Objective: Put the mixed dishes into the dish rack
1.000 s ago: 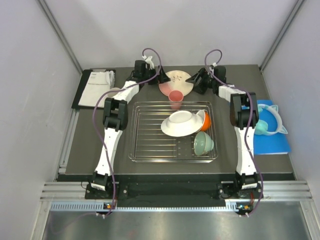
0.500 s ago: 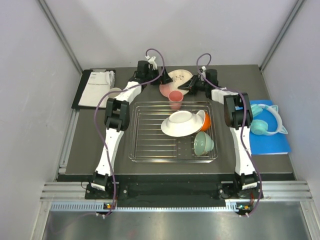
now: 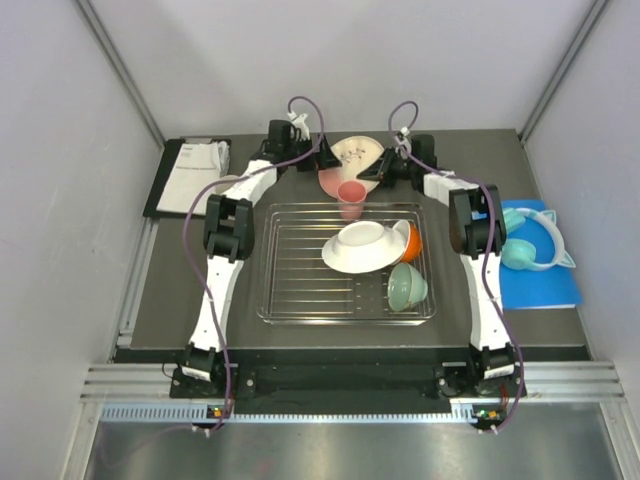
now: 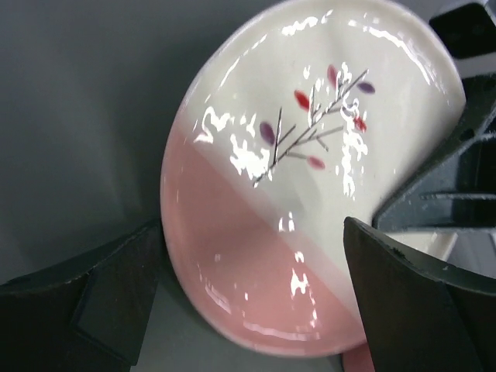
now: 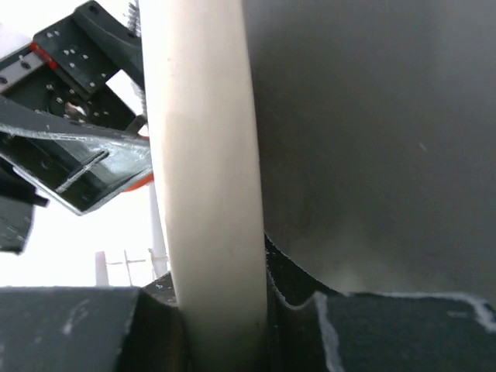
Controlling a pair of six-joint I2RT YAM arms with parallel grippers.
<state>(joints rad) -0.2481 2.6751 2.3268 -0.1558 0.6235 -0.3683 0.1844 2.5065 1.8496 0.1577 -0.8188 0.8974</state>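
As right gripper (image 3: 373,176) pinches beige plate (image 3: 352,158) rim, pickup underway.
Left gripper (image 4: 256,298) wide (empty) — next: lift into dish rack (image 3: 300,272).

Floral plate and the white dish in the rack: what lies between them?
The pink cup, standing at the far edge of the dish rack, just in front of the floral plate; top view shows it.

Quantities: one dish rack (image 3: 298,288), one floral plate (image 3: 352,155), one white dish (image 3: 362,247), one mint-green bowl (image 3: 407,287), one orange mug (image 3: 413,241), one pink cup (image 3: 351,196), one headphone set (image 3: 540,246), one booklet (image 3: 195,172).
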